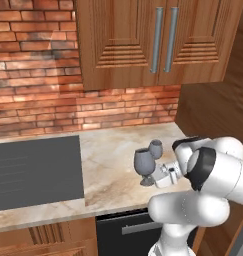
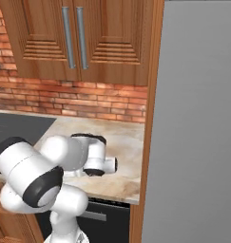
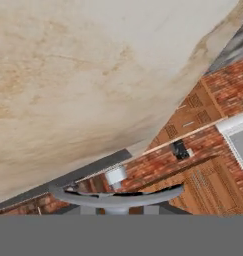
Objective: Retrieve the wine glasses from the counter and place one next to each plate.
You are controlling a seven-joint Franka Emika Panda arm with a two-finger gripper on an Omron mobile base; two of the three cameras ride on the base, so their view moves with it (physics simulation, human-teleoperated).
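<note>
My pincer [image 1: 152, 176] sits low over the beige marbled surface [image 1: 110, 165], at the stem of the nearer wine glass [image 1: 143, 162]. My own wrist covers the fingertips, so I cannot tell whether they are clamped on the stem or just beside it. The second wine glass [image 1: 155, 148] stands just behind the first, well short of the brick backsplash [image 1: 93, 110]. From the right base view my forearm hides both glasses. In the hand view, a grey curved rim [image 3: 115, 198] crosses the bottom, cut off.
</note>
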